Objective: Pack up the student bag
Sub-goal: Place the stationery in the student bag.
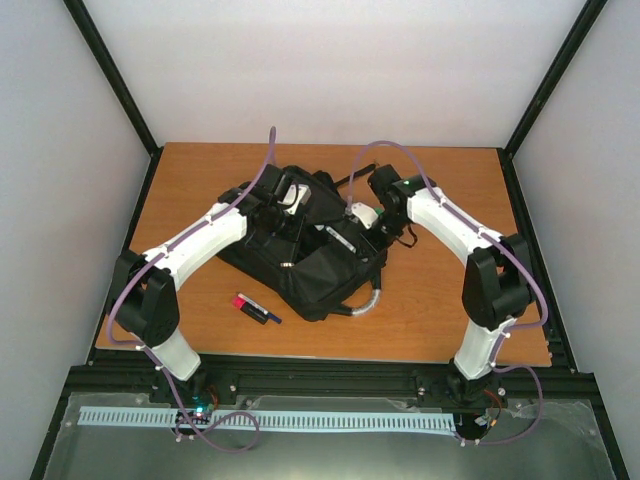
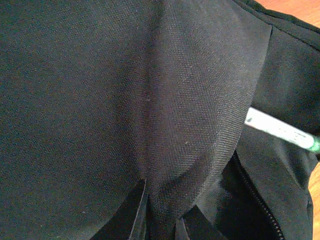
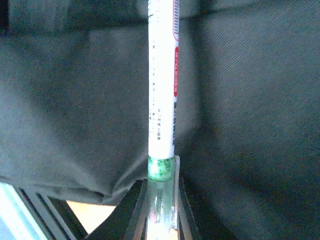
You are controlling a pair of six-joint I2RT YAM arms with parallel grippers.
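Student bag [image 1: 312, 272]: black soft backpack, slumped flat on the middle of the worktop between the two arms. Its cloth fills most of both wrist views.
Zip [image 2: 256, 194]: dark teeth running down the bag's cloth, just right of the raised fold in the left wrist view.
Grey loop handle [image 1: 366, 303]: curls out from the bag's near right corner and lies on the worktop.
Left hand [image 2: 162, 225]: on the bag's far left part. It is almost closed, the two fingers pinching a raised fold of the bag's fabric.
Right hand [image 3: 161, 212]: at the bag's far right side, closed narrowly on the clear green end of a white marker.
White marker [image 3: 162, 100]: carries a red label and fine print and sticks straight out from the right hand across the bag's cloth. The left wrist view shows its barrel against the bag, to the right of the pinched fold.
Loose pen [image 1: 256, 308]: red and black, lying on the worktop near the bag's near left edge, not touching the bag.
Worktop [image 1: 440, 300]: orange-brown wood, bare on every side of the bag but the near left.
Purple cables [image 1: 268, 160]: one along each arm, arching up beyond the bag's far side.
White walls [image 1: 330, 70]: plain panels with black frame posts, rising behind and to both sides of the bag.
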